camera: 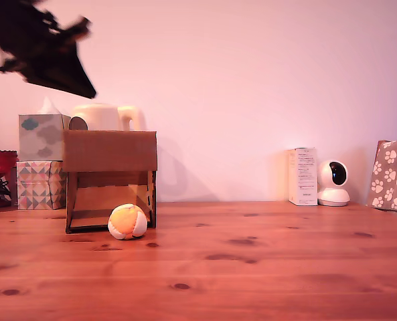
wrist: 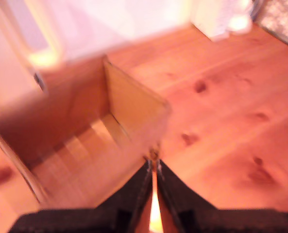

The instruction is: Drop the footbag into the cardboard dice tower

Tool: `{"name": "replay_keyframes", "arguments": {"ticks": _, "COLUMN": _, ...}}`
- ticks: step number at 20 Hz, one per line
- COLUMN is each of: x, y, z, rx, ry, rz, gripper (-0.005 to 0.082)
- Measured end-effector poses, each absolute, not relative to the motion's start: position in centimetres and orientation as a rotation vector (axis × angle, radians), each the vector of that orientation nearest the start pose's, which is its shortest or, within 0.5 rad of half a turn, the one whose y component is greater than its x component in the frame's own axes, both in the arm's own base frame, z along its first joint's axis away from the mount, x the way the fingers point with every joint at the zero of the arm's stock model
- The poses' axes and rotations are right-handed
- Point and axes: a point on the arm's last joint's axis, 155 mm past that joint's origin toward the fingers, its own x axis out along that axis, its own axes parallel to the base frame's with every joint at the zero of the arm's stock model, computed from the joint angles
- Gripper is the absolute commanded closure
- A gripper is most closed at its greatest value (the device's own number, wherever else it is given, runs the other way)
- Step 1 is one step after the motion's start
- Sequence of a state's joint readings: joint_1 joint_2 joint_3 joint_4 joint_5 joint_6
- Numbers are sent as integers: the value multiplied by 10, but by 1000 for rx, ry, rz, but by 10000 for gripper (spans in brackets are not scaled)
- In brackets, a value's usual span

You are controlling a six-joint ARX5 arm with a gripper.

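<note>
One footbag (camera: 128, 221) — at the tower's (camera: 110, 151) opening.

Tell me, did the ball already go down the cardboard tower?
Looks like it. The footbag sits on the table at the mouth of the cardboard dice tower, as if rolled out. The tool hangs above the tower's open top with nothing in it, fingers nearly together. Seemingly nothing is left.

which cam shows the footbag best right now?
Exterior view. The footbag sits in full view on the table, at the lower front opening of the cardboard dice tower. The blurred wrist view shows the tower's open top, only a sliver of the footbag.
</note>
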State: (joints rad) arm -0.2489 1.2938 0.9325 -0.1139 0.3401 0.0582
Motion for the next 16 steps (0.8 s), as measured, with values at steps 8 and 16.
{"name": "replay_keyframes", "arguments": {"ticks": 8, "x": 323, "y": -149, "z": 162, "rx": -13, "ry": 453, "rz": -598, "gripper": 793}}
{"name": "replay_keyframes", "arguments": {"ticks": 16, "x": 287, "y": -132, "z": 151, "rx": -62, "ry": 395, "rz": -546, "gripper": 793}}
